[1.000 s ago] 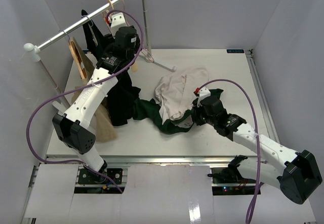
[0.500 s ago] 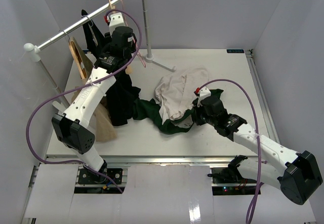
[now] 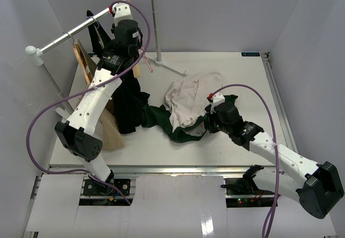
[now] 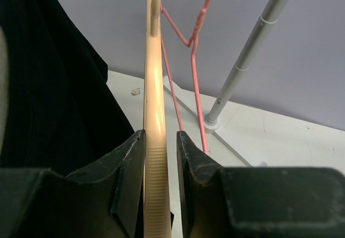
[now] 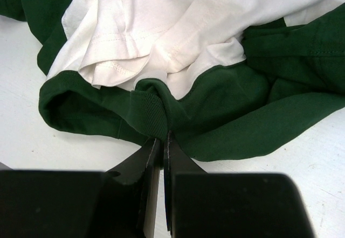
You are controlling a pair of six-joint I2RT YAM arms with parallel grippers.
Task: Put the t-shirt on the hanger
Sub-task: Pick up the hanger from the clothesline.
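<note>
The dark green t-shirt with its cream-white panel lies crumpled mid-table. My right gripper is shut on its green ribbed hem; the right wrist view shows the closed jaws pinching the green cloth on the table. My left gripper is raised near the rail. In the left wrist view the gripper is still partly open around the light wooden hanger, which runs up between the jaws. Only a short piece of the hanger shows in the top view.
A clothes rail on a stand crosses the back left. A black garment and a tan garment hang below it. A pink wire hanger hangs just right of the wooden one, beside the stand pole.
My left arm has risen and moved back toward the rail with the wooden hanger. The right arm and the t-shirt have not moved.
</note>
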